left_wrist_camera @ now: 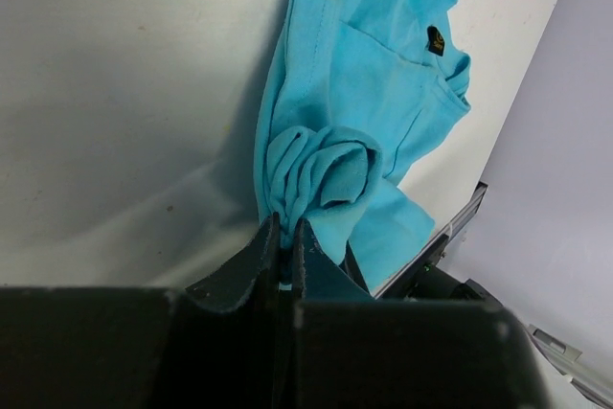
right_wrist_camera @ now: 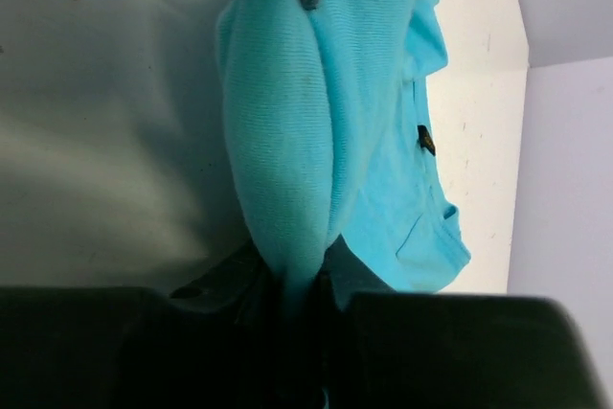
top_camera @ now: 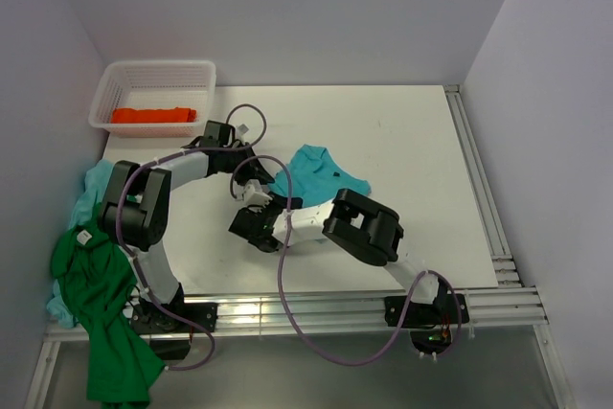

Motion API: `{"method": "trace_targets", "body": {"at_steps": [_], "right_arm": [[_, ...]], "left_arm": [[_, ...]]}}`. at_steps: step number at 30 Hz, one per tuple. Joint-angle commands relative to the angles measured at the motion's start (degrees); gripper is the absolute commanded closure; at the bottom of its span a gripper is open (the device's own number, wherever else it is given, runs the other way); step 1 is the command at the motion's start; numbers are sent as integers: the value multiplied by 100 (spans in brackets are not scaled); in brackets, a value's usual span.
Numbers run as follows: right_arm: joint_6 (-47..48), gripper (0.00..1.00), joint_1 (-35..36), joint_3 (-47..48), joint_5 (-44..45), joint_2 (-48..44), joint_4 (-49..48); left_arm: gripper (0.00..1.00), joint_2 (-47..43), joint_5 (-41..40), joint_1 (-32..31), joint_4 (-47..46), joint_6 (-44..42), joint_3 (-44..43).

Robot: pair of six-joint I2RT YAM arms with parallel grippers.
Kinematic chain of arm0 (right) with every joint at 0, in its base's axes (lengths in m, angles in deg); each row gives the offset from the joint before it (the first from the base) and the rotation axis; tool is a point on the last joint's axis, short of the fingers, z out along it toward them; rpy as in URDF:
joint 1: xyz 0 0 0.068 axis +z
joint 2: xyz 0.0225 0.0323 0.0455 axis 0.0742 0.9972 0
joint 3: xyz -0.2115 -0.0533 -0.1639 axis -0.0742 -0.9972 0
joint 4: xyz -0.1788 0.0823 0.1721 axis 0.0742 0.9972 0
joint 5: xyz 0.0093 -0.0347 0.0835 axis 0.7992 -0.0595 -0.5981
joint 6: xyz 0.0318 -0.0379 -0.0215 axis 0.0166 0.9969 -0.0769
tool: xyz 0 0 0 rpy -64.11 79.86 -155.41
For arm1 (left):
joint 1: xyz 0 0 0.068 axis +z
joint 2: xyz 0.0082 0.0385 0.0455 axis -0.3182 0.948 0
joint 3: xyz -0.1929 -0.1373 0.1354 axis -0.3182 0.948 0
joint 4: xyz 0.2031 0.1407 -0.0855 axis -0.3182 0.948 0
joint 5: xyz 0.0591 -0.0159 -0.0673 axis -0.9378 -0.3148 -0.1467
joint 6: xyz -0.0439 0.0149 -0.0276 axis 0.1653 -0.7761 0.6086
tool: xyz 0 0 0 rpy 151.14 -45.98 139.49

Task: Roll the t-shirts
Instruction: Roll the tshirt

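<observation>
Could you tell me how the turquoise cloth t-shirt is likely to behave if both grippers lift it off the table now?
Probably floppy: the turquoise cloth t-shirt bunches in soft folds at the left gripper. Its unrolled part would likely hang and drag. The roll pinched by the right gripper looks loose, so it may unwind.

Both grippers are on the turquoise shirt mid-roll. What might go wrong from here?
1. The left gripper pinches only a thin bit of the rolled end of the turquoise t-shirt. It may slip and the roll loosen.
2. The right gripper grips the same roll close opposite. The fingertips could collide.
3. The dark green t-shirt hangs over the near-left corner of the table. It may slide off.
</observation>
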Motion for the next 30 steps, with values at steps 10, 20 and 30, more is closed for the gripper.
{"method": "trace_targets", "body": {"at_steps": [10, 20, 30], "right_arm": [[-30, 100, -95, -193, -2077, -1207, 217], [-250, 100, -947, -219, -5250, -1709, 534], [-110, 100, -2063, 212, -8043, -1323, 807]], "left_arm": [[68, -249, 211, 362, -177, -306, 38], [2, -1094, 44, 555, -1223, 318, 978], [1, -1850, -299, 573, -2391, 731, 2120]]}}
